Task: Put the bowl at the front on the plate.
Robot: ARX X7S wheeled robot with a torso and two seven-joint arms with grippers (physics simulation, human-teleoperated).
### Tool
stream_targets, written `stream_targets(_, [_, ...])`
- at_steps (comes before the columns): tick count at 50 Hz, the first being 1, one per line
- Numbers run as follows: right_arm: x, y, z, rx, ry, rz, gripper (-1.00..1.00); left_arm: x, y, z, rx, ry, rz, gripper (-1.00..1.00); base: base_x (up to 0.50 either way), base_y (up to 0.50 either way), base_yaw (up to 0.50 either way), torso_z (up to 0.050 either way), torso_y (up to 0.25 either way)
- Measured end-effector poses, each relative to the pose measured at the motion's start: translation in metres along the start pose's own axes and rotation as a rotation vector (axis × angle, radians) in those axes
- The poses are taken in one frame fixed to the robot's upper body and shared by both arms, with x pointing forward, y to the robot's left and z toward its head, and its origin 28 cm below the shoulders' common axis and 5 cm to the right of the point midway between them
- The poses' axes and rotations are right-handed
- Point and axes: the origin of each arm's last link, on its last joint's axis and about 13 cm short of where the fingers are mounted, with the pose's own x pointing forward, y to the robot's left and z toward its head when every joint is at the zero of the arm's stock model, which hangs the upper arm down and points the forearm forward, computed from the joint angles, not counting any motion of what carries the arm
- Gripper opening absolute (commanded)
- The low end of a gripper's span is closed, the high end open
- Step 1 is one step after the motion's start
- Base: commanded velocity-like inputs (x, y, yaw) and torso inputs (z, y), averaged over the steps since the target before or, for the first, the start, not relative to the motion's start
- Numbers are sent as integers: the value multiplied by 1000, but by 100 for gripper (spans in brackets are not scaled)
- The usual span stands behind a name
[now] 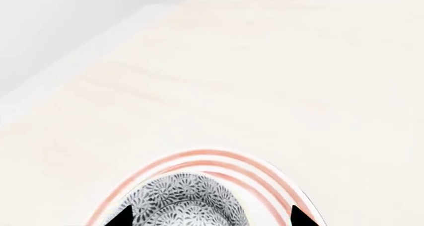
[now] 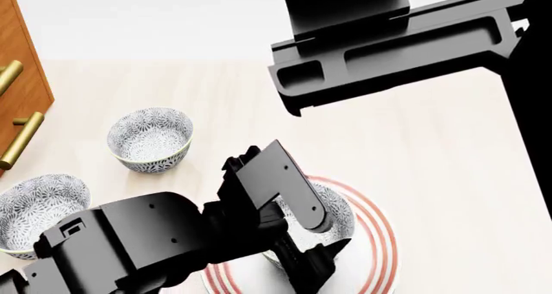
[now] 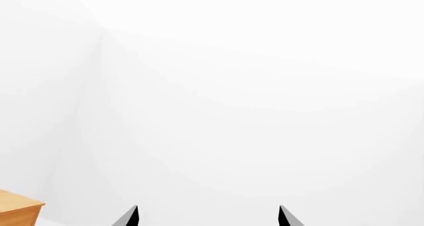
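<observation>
The bowl (image 1: 185, 201), white with a grey-blue floral pattern, sits on the plate (image 1: 265, 179), a white plate with thin red rings. In the head view the bowl (image 2: 340, 210) rests on the plate (image 2: 379, 242) near the table's front, mostly hidden behind my left arm. My left gripper (image 1: 212, 218) is open just above it. One fingertip overlaps the bowl's rim and the other stands over bare plate, clear of the bowl. My right gripper (image 3: 206, 217) is open, holds nothing and faces a blank white wall. The right arm (image 2: 397, 55) is raised high.
Two more patterned bowls stand on the pale wooden table, one at mid-left (image 2: 151, 139) and one at the far left (image 2: 39, 207). A wooden cabinet (image 2: 17, 81) with brass handles borders the table's left side.
</observation>
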Motion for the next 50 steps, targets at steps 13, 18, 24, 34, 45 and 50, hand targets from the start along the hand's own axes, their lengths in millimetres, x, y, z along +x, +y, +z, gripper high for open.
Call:
stream_targets(13, [-2,0,-2,6,0,-4,100,-8,10,2,-57,-48,23,100,0,0,0,0,0])
stream_targets(18, [-3,0,-3,7,-1,-8,100,-10,12,-1,-75,-62,31,100,0,0,0,0,0])
stream_targets(24, [-4,-1,-3,8,-3,-12,100,-13,15,-2,-91,-76,45,100,0,0,0,0,0])
stream_targets(34, [-6,-2,-4,10,-3,-17,100,-18,21,-4,-118,-104,73,100,0,0,0,0,0])
stream_targets(45, [-9,-3,-9,15,5,-28,100,-24,35,-3,-158,-151,174,100,0,0,0,0,0])
stream_targets(50, [-10,-4,-11,18,9,-35,100,-28,42,-3,-177,-163,214,100,0,0,0,0,0])
